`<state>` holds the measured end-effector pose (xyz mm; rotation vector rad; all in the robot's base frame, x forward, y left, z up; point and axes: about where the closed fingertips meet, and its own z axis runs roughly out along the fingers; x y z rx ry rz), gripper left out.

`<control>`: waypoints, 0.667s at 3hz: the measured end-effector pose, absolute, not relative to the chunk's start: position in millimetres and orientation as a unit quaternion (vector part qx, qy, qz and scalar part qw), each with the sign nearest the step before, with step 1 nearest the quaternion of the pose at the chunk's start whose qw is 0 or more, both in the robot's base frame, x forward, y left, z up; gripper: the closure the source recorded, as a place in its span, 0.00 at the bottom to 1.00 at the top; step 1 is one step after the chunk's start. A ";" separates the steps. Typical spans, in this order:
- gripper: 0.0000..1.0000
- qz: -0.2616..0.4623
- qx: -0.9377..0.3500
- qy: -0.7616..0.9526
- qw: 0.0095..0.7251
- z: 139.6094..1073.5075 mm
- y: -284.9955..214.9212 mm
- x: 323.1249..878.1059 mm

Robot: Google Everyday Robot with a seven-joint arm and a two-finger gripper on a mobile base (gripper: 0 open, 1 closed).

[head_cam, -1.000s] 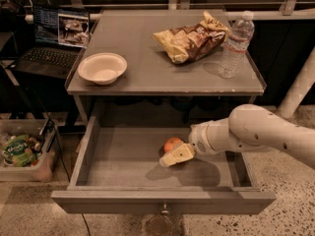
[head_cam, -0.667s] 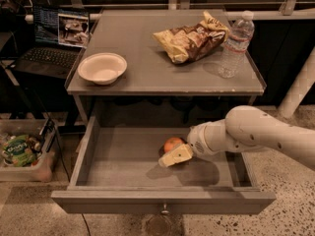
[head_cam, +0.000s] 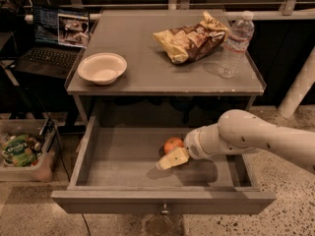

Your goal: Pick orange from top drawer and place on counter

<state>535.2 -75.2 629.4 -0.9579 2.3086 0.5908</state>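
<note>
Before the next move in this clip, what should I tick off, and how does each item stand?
1. Top drawer pulled open: ok.
2. Orange in view inside the drawer, toward the back: ok.
3. Gripper down in the drawer, right next to the orange: ok.
4. Orange actually gripped: not yet.
5. Bare spot on the counter between the white bowl and the chip bag: ok.
6. Water bottle upright at the counter's right side: ok.

You have a speckled floor at lower right, a lit laptop at back left and a bin of packets below it. A white post stands far right. Your gripper sits inside the top drawer.
</note>
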 end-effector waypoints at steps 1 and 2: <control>0.00 0.225 -0.359 0.863 0.277 623.6 -70.4 536.6; 0.26 0.228 -0.361 0.861 0.275 622.8 -65.6 540.6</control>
